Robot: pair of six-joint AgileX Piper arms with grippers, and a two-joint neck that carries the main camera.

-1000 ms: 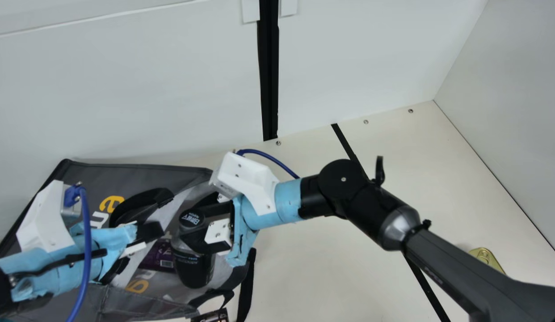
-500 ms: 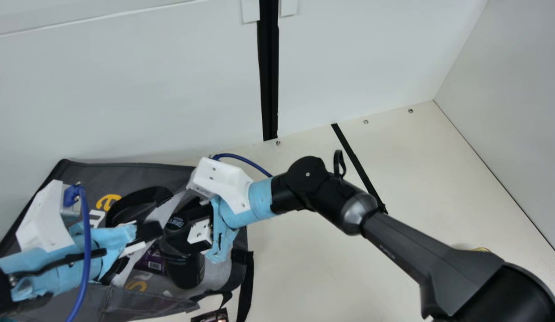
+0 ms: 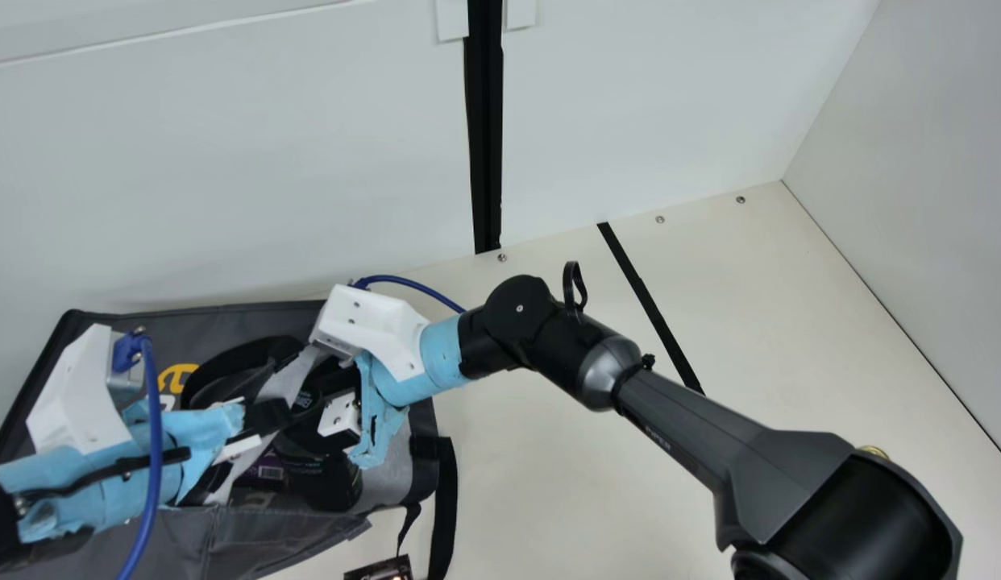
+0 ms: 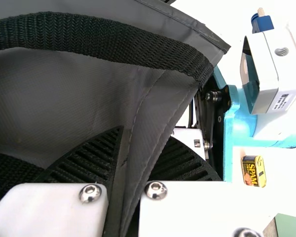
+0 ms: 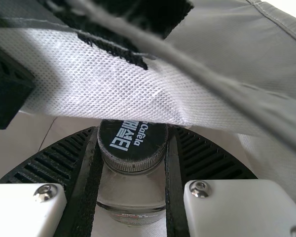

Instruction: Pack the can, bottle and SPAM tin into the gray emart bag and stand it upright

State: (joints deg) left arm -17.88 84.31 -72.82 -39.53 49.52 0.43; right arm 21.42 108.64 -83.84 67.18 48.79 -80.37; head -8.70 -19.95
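Observation:
In the main view my left gripper (image 3: pixel 263 431) holds the mouth edge of the gray bag (image 3: pixel 251 522); in the left wrist view a fold of the bag (image 4: pixel 133 118) runs between the fingers of my left gripper (image 4: pixel 134 170). My right gripper (image 3: pixel 311 415) is at the bag's mouth, shut on the dark-capped bottle (image 3: pixel 333 483). In the right wrist view, the bottle (image 5: pixel 130 187) stands between the fingers of my right gripper (image 5: pixel 132 168), under the bag's pale lining. Beside it lies a partly hidden purple item (image 3: pixel 267 474). Outside is the SPAM tin (image 4: pixel 254 171).
A dark-printed object (image 3: pixel 381 570) lies at the main view's bottom edge, near the hanging black strap (image 3: pixel 444 507). The white wall (image 3: pixel 226 161) rises behind the bag. A brass-coloured piece (image 3: pixel 874 452) is partly behind my right arm.
My right gripper has moved left with the bottle, further into the bag. The bag has shifted and changed shape, its back edge left and its front side raised. My left gripper has hardly moved.

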